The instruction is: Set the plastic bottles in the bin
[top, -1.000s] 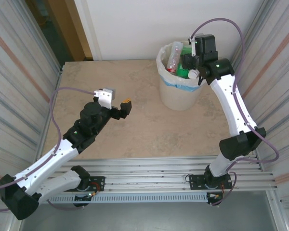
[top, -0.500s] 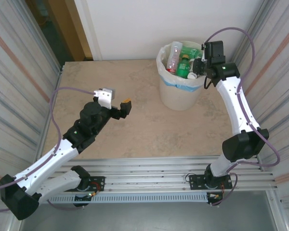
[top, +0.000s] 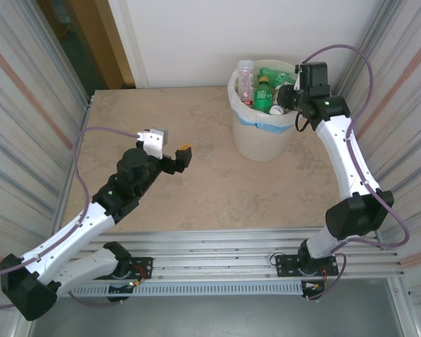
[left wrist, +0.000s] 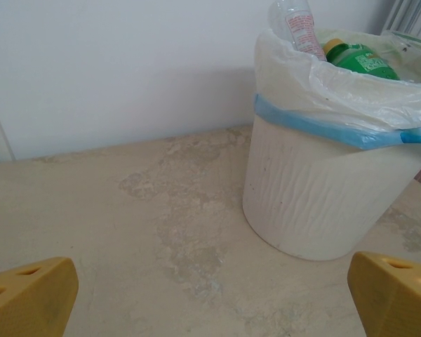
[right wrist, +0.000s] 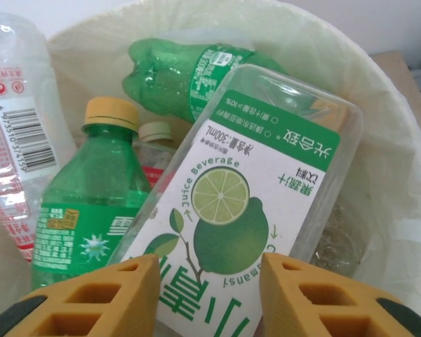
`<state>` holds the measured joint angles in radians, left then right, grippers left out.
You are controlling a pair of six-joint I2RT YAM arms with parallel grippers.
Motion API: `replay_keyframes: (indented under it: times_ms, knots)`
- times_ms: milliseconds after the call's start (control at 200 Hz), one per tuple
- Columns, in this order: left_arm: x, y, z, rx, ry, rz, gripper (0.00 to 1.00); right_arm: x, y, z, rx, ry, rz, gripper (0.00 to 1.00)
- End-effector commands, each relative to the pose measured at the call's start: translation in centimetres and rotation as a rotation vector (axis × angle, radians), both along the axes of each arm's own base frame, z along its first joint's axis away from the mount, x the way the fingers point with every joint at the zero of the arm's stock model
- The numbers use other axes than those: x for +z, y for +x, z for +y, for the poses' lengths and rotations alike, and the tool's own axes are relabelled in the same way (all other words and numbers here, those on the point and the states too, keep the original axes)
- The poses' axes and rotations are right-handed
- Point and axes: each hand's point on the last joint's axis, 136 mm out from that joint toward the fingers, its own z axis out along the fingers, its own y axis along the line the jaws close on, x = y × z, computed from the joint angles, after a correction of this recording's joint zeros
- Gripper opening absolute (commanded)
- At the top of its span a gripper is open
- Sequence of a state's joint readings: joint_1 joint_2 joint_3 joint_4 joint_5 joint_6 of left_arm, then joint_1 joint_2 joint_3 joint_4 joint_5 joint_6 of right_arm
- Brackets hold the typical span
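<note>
Leftward, the left gripper hovers above the table, jaws spread wide and empty, well apart from the bin. Centre-right, the bin stands upright near the far edge, with several plastic bottles heaped inside. At right, the right gripper hangs over the bin's rim, its fingers narrowly parted over the face of a lime-label bottle.

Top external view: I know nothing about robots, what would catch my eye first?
The cream bin at the far side of the table, heaped with plastic bottles. The right gripper hangs at its rim, above a lime juice bottle on the pile. The left gripper hovers open above the bare table.
</note>
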<state>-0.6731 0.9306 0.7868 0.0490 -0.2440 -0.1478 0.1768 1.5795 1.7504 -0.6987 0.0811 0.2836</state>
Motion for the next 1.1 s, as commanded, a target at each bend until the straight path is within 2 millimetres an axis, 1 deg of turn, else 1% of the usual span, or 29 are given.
replay_keyframes:
  times_ms: [0,85,155,240,376,436,476,506,526,596,686,736,746,761,771,786,806,852,907,917,942,1037,1092]
  knots:
    - [0.9,-0.2,0.5,0.008,-0.029,-0.016,0.99,2.3,-0.3,-0.3,-0.007,0.015,-0.029,0.49]
    - [1.0,-0.4,0.6,0.01,-0.031,-0.016,0.99,4.3,-0.8,-0.5,-0.003,0.007,-0.072,0.53]
    - [1.0,-0.5,1.0,0.024,-0.029,-0.015,0.99,5.3,-1.3,-0.7,-0.004,0.001,-0.094,0.57]
    - [1.1,-0.6,1.8,0.058,-0.027,-0.016,0.99,6.8,-2.5,-0.9,-0.005,-0.001,-0.131,0.62]
    - [1.0,-1.0,3.6,0.122,-0.025,-0.024,0.99,6.9,-4.7,-2.0,-0.036,-0.016,-0.16,0.72]
    - [0.8,-1.3,4.4,0.14,-0.022,-0.025,0.99,6.4,-5.8,-2.4,-0.051,-0.02,-0.169,0.76]
    - [0.7,-1.5,5.0,0.154,-0.02,-0.024,0.99,6.2,-6.7,-2.8,-0.059,-0.023,-0.181,0.77]
    - [0.5,-1.7,5.5,0.171,-0.018,-0.023,0.99,5.5,-7.3,-3.0,-0.066,-0.026,-0.177,0.78]
    - [0.5,-1.8,6.0,0.184,-0.017,-0.023,0.99,5.5,-7.9,-3.2,-0.074,-0.027,-0.186,0.79]
    - [0.0,-2.2,7.3,0.232,-0.012,-0.02,0.99,3.8,-9.4,-4.0,-0.107,-0.029,-0.174,0.82]
    - [-0.7,-2.7,9.1,0.297,0.007,-0.019,0.99,1.4,-11.3,-4.5,-0.13,-0.012,-0.17,0.93]
    - [-1.6,-3.0,10.1,0.34,0.027,-0.011,0.99,0.0,-12.4,-4.6,-0.129,-0.002,-0.173,0.99]
    - [-1.7,-3.0,10.3,0.346,0.03,-0.01,0.99,-0.8,-12.4,-4.6,-0.131,-0.003,-0.159,1.0]
    - [-1.9,-3.1,10.6,0.361,0.035,-0.01,0.99,-0.9,-13.1,-4.8,-0.139,0.001,-0.17,0.98]
    - [-2.1,-3.2,10.8,0.367,0.039,-0.008,0.99,-1.3,-13.3,-5.0,-0.145,0.002,-0.166,0.98]
    - [-2.3,-3.2,11.1,0.379,0.048,-0.009,0.99,-1.4,-13.5,-5.1,-0.153,0.005,-0.169,0.98]
    - [-2.8,-3.3,11.3,0.39,0.06,-0.009,0.99,-2.5,-14.0,-5.3,-0.166,0.005,-0.155,0.98]
    - [-3.6,-3.4,12.0,0.419,0.085,-0.02,0.99,-4.2,-14.8,-6.0,-0.202,0.004,-0.142,0.98]
    - [-4.7,-3.5,12.9,0.463,0.108,-0.033,0.99,-6.5,-15.9,-7.1,-0.266,-0.003,-0.126,0.98]
    - [-4.9,-3.5,13.0,0.47,0.111,-0.035,0.99,-6.6,-16.1,-7.3,-0.279,-0.005,-0.132,0.98]
    - [-5.4,-3.5,13.4,0.487,0.117,-0.036,0.99,-7.9,-16.6,-7.8,-0.303,-0.012,-0.123,0.98]
    - [-7.0,-3.4,14.5,0.531,0.134,-0.037,0.99,-11.1,-17.8,-8.9,-0.351,-0.047,-0.129,0.98]
    - [-7.8,-3.2,15.0,0.542,0.14,-0.03,0.99,-12.3,-18.0,-9.0,-0.33,-0.082,-0.153,0.98]
